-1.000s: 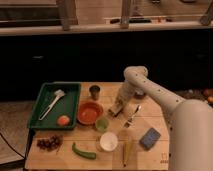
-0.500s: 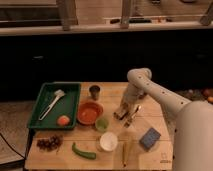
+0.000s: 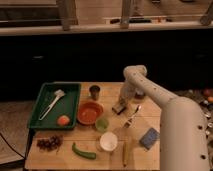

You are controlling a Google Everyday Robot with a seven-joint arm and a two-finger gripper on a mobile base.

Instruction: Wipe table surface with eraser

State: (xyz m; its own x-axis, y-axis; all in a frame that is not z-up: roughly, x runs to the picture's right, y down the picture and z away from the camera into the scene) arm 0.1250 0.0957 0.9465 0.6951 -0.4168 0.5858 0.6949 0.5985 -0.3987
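Note:
The light wooden table surface (image 3: 145,115) holds many items. My gripper (image 3: 121,102) reaches down from the bent white arm near the table's middle back. It is shut on the eraser (image 3: 119,108), a small dark block with a pale face, pressed against the tabletop just right of the red bowl (image 3: 90,113). The arm hides part of the table at the right.
A green tray (image 3: 70,90) with a brush (image 3: 52,103) and an orange fruit (image 3: 63,120) is at the left. Near the eraser are a dark cup (image 3: 94,91), a green cup (image 3: 102,124), a spoon (image 3: 132,118), a white bowl (image 3: 108,141), a blue pad (image 3: 149,138), a banana (image 3: 125,151), a cucumber (image 3: 83,151) and grapes (image 3: 48,143).
The gripper slid the eraser toward the front right of the table, then back a little to the left. The other items have not moved.

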